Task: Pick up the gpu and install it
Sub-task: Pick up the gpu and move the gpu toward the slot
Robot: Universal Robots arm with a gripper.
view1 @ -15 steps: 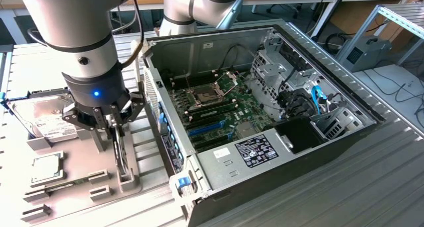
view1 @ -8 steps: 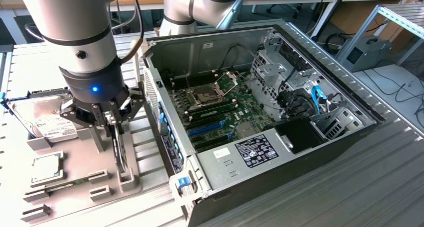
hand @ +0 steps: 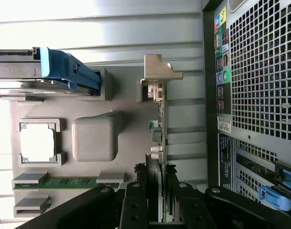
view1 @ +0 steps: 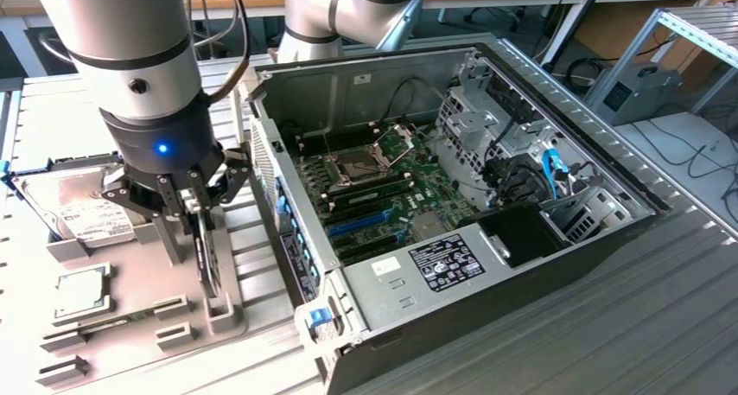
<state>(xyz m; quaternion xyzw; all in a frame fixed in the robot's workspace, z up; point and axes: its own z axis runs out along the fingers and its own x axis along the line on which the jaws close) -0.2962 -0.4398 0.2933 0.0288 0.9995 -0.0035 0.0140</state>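
Gripping the upright gpu (view1: 209,258) (hand: 159,125), the claw (view1: 199,219) (hand: 157,192) sits half-closed, pressed against both faces, over the grey tray (view1: 124,313) at the exterior view's left of the case (view1: 521,293).

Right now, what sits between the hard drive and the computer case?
The gpu, held on edge above the grey tray, its top edge clamped in the gripper; the exterior view shows it.

The desk (view1: 645,317) is a ribbed metal top. Sitting right on it are an open PC case (view1: 346,88) lying on its side and, just beside it on the exterior view's left, a grey parts tray (view1: 138,283). The tray's got a hard drive (view1: 81,213), a CPU (view1: 81,291) and a RAM stick (view1: 104,326) in its pockets, with the gpu (view1: 207,261) held on edge above it
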